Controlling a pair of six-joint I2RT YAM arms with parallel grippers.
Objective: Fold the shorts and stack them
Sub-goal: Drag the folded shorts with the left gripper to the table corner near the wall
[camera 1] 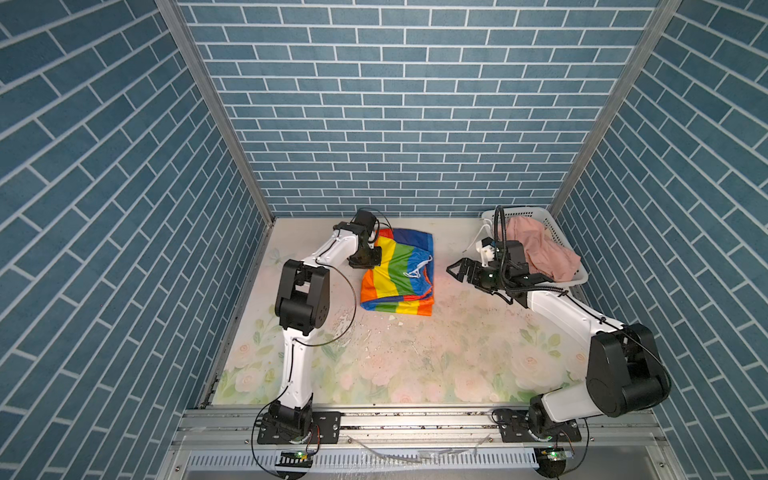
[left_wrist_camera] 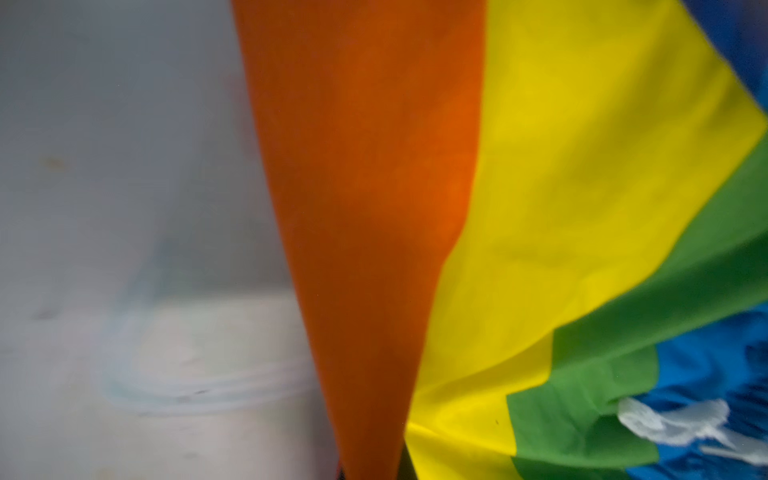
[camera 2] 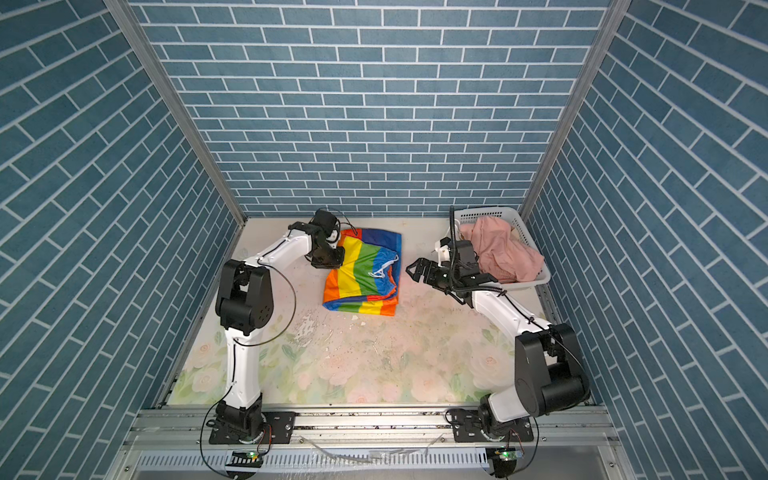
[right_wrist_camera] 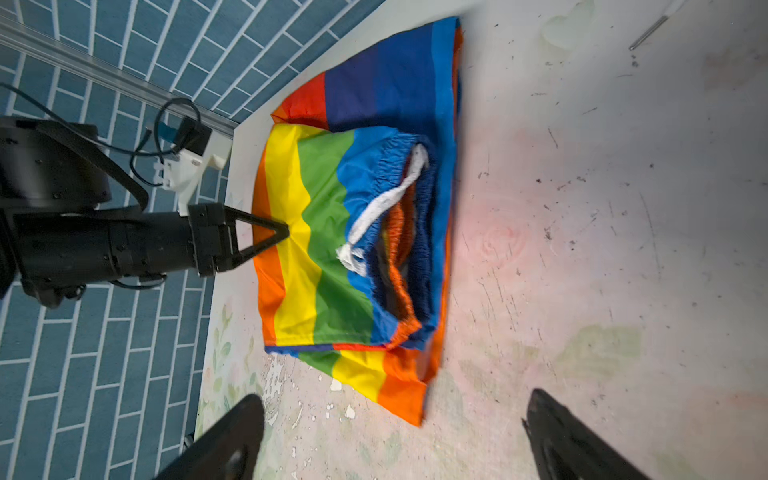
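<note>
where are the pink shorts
In both top views the pink shorts lie in the white basket, far right, near the right end effector.

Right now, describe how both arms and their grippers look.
The left arm and right arm have white link shells, black joint housings and thin black cables looping alongside. The left gripper and right gripper are black open triangular frames tapering to tips.
</note>
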